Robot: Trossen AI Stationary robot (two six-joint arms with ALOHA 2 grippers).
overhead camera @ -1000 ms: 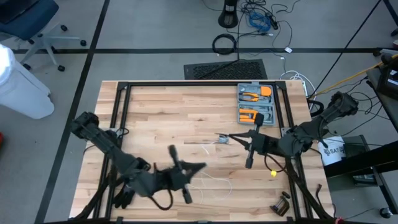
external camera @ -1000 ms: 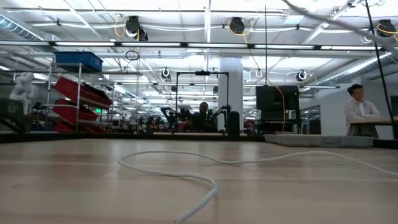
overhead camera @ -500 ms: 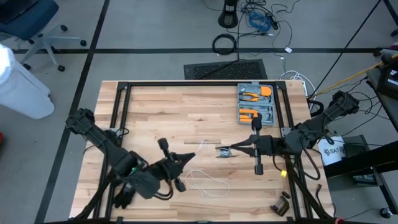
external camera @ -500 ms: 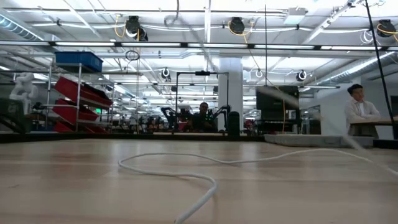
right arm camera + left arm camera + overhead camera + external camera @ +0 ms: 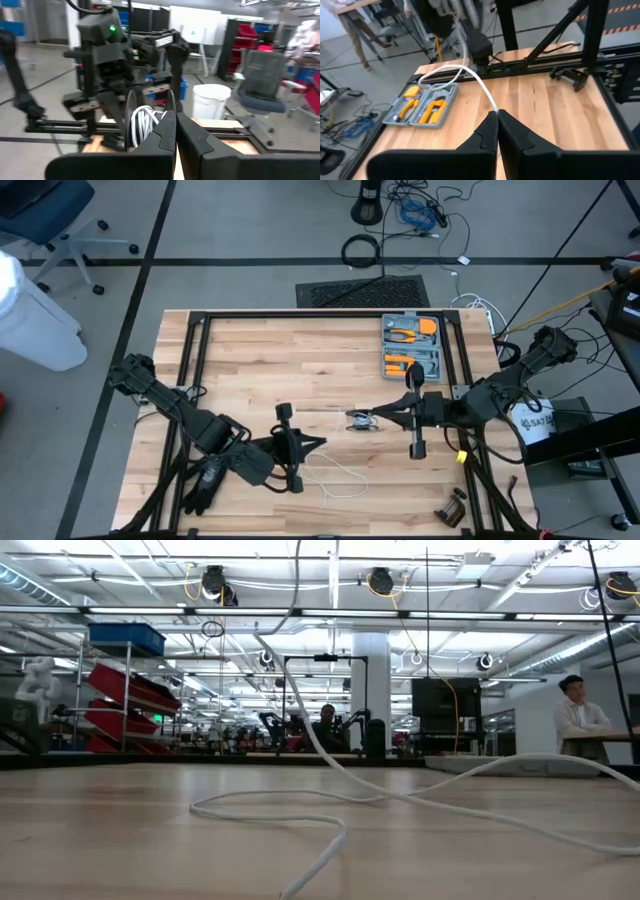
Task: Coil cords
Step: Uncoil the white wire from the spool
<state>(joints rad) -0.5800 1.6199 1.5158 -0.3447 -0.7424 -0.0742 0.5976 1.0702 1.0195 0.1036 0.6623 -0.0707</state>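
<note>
cord (image 5: 470, 75) | pinched in left tool (image 5: 497, 116) | bucket (image 5: 533, 423) label "sata"

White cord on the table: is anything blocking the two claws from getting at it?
Nothing visible does. The left gripper is shut on the cord, and the right gripper pinches its wound-up end. The tool case lies off to one side, not between them.

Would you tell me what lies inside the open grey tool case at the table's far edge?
The tool case holds orange-handled tools that look like pliers, set in its tray. Whatever sits beneath them is covered.
</note>
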